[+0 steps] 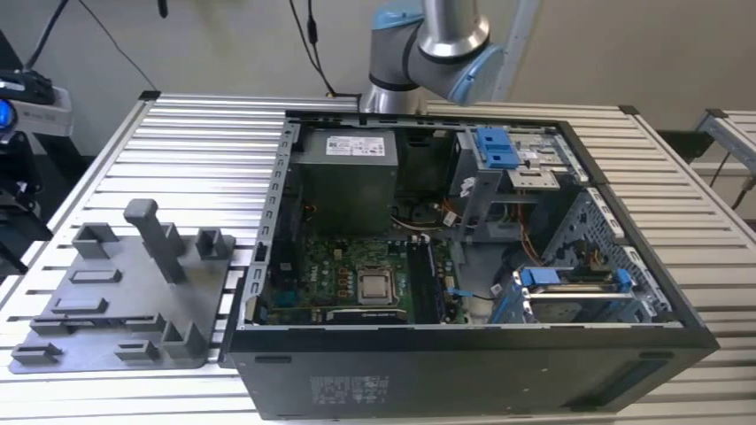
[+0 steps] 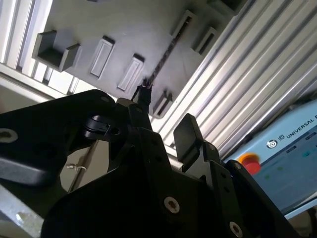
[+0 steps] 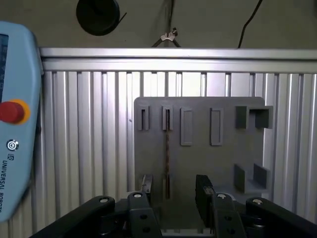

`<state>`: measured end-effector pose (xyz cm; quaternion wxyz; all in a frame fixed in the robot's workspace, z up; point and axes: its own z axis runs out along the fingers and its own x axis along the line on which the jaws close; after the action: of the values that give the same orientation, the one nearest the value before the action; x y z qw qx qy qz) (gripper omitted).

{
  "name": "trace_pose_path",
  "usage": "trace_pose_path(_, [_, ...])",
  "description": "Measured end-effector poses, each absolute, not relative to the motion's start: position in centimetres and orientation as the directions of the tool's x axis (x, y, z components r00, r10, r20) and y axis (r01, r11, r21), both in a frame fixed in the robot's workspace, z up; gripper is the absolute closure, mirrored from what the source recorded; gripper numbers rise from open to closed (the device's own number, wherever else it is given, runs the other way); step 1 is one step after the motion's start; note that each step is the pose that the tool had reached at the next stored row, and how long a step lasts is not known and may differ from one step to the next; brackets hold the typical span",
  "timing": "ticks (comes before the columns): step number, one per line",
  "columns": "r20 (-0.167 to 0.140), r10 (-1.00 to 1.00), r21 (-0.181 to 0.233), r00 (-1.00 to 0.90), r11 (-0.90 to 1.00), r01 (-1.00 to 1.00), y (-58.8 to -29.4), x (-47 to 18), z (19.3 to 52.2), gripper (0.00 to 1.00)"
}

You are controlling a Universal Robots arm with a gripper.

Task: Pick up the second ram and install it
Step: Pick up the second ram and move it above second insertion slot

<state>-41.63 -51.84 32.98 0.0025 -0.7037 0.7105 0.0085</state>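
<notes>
Hand [image 3: 174, 181] spread and empty over the grey holder [image 1: 119, 297] at the exterior view's left, second ram [image 3: 167, 144] standing edge-up in its slot there, likely so the fingers [image 3: 202, 186] can straddle it.

The second ram [image 3: 167, 148] is presented edge-on, its faces hidden; the pendant [image 3: 17, 124] is cut off by the first wrist view's edge.
</notes>
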Motion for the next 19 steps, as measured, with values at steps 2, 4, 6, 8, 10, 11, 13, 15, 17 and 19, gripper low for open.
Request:
trace_pose_path(2, [-0.016, -1.000, 0.008, -0.009, 0.009, -1.000, -51.8, -41.6, 32.7, 0.52])
trace_pose_path(4, [-0.016, -1.000, 0.007, -0.009, 0.009, -1.000, -51.8, -41.6, 32.4, 0.52])
trace_pose_path(6, [-0.016, -1.000, 0.007, -0.009, 0.009, -1.000, -51.8, -41.6, 32.0, 0.52])
trace_pose_path(8, [-0.016, -1.000, 0.007, -0.009, 0.009, -1.000, -51.8, -41.6, 31.7, 0.52])
trace_pose_path(10, [-0.016, -1.000, 0.006, -0.008, 0.008, -1.000, -51.8, -41.6, 31.3, 0.52])
trace_pose_path(11, [-0.016, -1.000, 0.006, -0.008, 0.008, -1.000, -51.8, -41.6, 31.2, 0.52])
trace_pose_path(13, [-0.016, -1.000, 0.006, -0.006, 0.006, -1.000, -51.8, -41.6, 30.9, 0.52])
trace_pose_path(15, [-0.016, -1.000, 0.005, -0.004, 0.004, -1.000, -51.8, -41.6, 30.7, 0.52])
trace_pose_path(17, [-0.016, -1.000, 0.004, -0.002, 0.002, -1.000, -51.8, -41.6, 30.4, 0.52])
trace_pose_path(19, [-0.016, -1.000, 0.000, 0.008, -0.008, -1.000, -51.8, -41.6, 30.1, 0.52])
